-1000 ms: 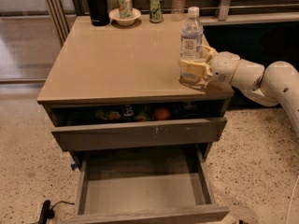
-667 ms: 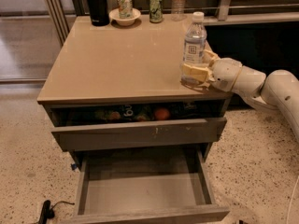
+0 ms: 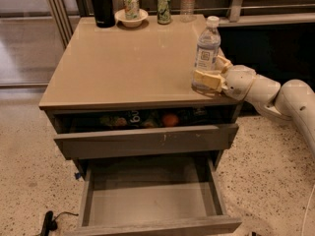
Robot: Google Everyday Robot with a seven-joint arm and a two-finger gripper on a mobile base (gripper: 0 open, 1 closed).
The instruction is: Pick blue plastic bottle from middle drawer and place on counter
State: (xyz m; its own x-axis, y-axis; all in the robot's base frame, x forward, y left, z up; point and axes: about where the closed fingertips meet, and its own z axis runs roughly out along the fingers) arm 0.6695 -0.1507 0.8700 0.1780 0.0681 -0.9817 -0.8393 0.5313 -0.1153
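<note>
The blue plastic bottle point(image 3: 207, 47), clear with a white cap and pale label, stands upright on the beige counter point(image 3: 128, 63) near its right front corner. My gripper point(image 3: 207, 73) reaches in from the right and is shut on the bottle's lower part, one finger point(image 3: 208, 80) in front and the other behind. The bottle's base is at the counter surface. The middle drawer point(image 3: 152, 203) is pulled wide open below, and its grey floor is bare.
A black flask point(image 3: 101, 4), a white bowl point(image 3: 131, 18) holding a can, a green can point(image 3: 164, 8) and another clear bottle point(image 3: 187, 1) stand along the counter's back edge. The upper drawer point(image 3: 147, 140) is slightly open with fruit inside. A black cable point(image 3: 47, 222) lies on the floor at the left.
The gripper and the bottle have shifted slightly to the right along the counter's front right corner. The bottle stays upright in the gripper.
</note>
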